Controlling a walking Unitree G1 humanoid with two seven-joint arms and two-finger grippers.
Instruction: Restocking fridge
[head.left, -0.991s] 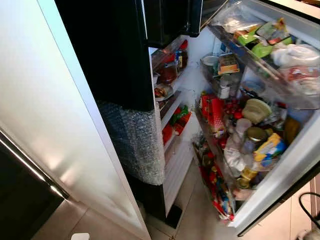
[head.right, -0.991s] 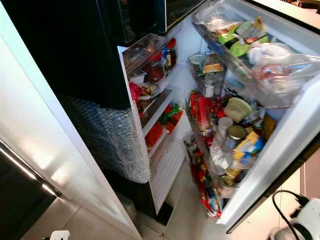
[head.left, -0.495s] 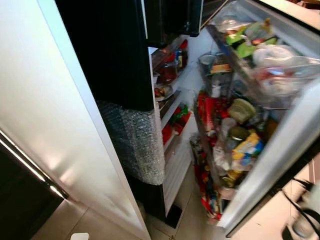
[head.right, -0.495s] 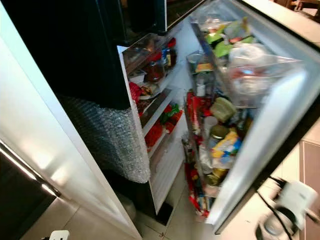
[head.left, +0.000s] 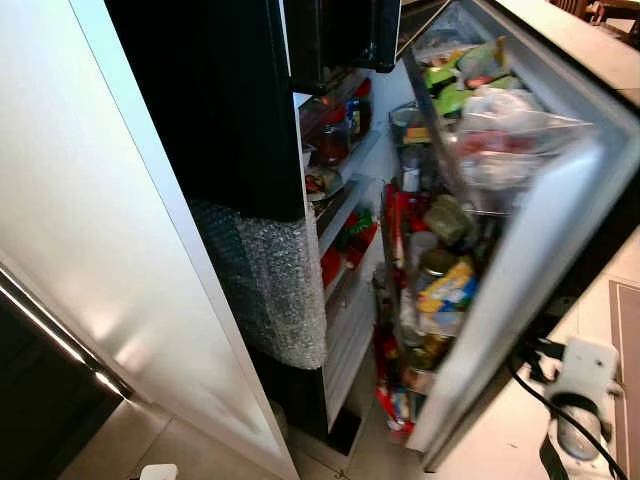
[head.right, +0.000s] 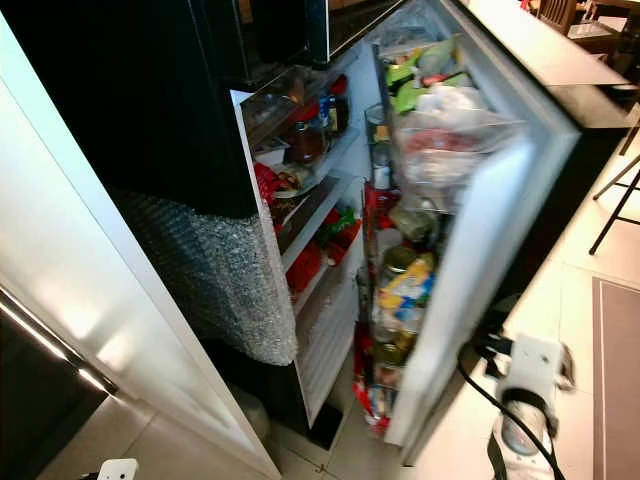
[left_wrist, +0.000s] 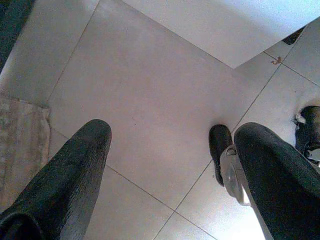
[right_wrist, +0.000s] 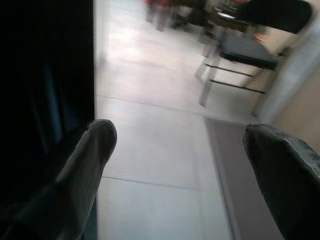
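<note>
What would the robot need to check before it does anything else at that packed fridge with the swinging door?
1. White fridge door position: partly shut, narrowing access to the shelves; not ok for restocking.
2. Left gripper: black fingers spread, holding nothing, over pale floor tiles; ok.
3. Right gripper: fingers spread, holding nothing; ok.
4. Item to restock in hand: none; not ok.
5. Free space in the clear door bins: crammed with jars and packets; not ok.
6. White right arm with black cable beside the door: cannot tell if the cable is clear of the door.
</note>
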